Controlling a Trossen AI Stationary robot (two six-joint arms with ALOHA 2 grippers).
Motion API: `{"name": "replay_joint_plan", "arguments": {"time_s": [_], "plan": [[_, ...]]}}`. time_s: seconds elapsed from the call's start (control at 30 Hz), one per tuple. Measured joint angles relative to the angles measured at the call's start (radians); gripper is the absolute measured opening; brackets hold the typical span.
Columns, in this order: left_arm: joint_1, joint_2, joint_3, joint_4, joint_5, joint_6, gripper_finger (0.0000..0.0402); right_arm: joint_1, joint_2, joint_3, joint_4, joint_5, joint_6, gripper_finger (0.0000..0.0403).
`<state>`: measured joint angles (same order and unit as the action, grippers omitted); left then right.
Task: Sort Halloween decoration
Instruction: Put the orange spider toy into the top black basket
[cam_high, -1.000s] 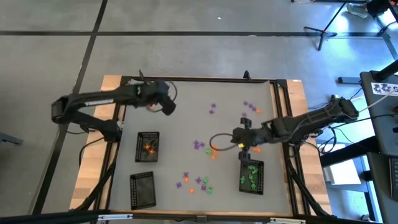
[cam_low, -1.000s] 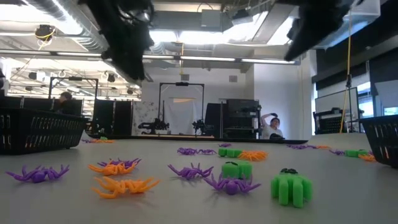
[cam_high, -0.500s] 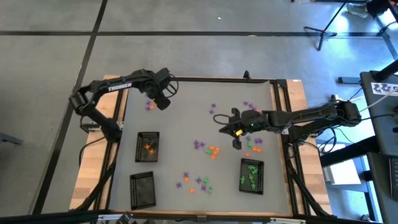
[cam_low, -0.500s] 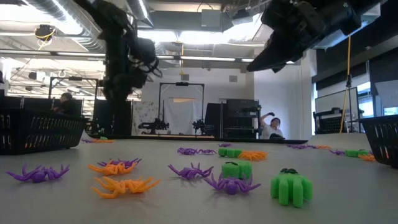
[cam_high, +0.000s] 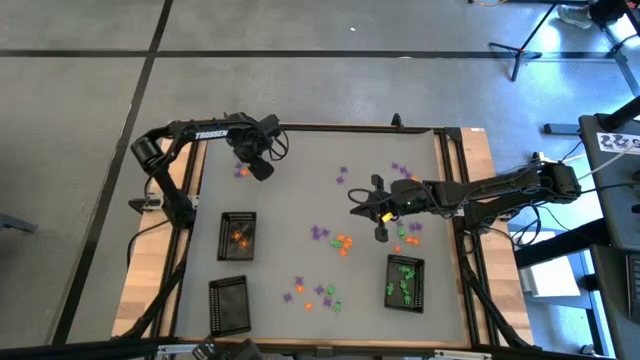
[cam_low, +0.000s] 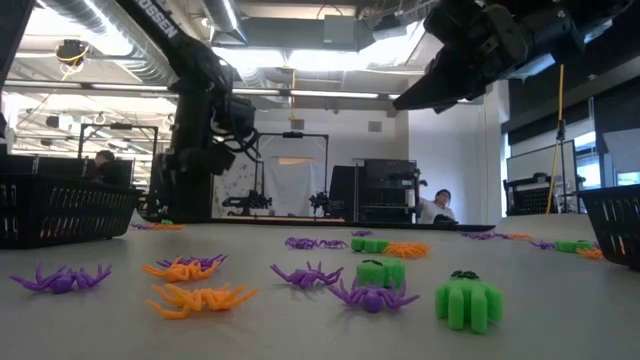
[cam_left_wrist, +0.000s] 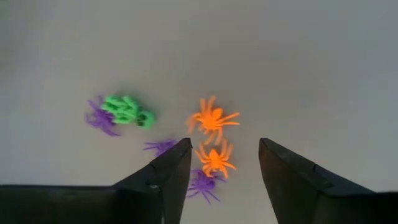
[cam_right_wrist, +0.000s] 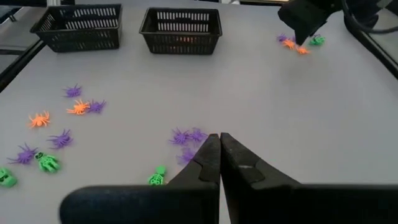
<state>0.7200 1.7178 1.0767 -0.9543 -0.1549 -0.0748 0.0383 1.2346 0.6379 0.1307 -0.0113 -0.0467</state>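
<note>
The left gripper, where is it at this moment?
In the high view, the left gripper hovers open over the table's far left corner, above a small cluster of trinkets, well beyond the tray holding orange pieces.

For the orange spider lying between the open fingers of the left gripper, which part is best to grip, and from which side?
Grip the round body of the orange spider, coming straight down from above. It lies flat with thin legs splayed outward, and the left gripper is open astride it.

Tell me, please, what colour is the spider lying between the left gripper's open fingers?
Orange: the spider between the left gripper fingers shows best in the left wrist view.
</note>
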Motion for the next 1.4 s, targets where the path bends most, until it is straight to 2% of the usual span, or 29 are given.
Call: {"name": "replay_joint_plan", "arguments": {"time_s": [0.23, 0.8, 1.13, 1.27, 1.4], "plan": [[0.0, 0.004, 0.0, 0.002, 0.027, -0.044, 0.0199, 0.0, 0.0, 0.001, 0.002, 0.0, -0.04, 0.0005], [0.046, 0.011, -0.046, 0.067, 0.038, -0.076, 0.0149, 0.0, 0.0, 0.001, 0.003, 0.0, -0.084, 0.0005], [0.088, 0.123, -0.038, 0.061, 0.102, -0.083, 0.0126, 0.001, 0.0, 0.001, -0.008, -0.035, 0.008, 0.0005], [0.083, 0.109, -0.042, 0.066, 0.089, -0.083, 0.0101, 0.002, 0.0, -0.004, 0.001, -0.053, 0.032, 0.0005], [0.069, 0.084, -0.029, 0.06, 0.071, -0.082, 0.0043, 0.001, 0.001, -0.033, 0.023, -0.052, 0.042, 0.0005]]}}
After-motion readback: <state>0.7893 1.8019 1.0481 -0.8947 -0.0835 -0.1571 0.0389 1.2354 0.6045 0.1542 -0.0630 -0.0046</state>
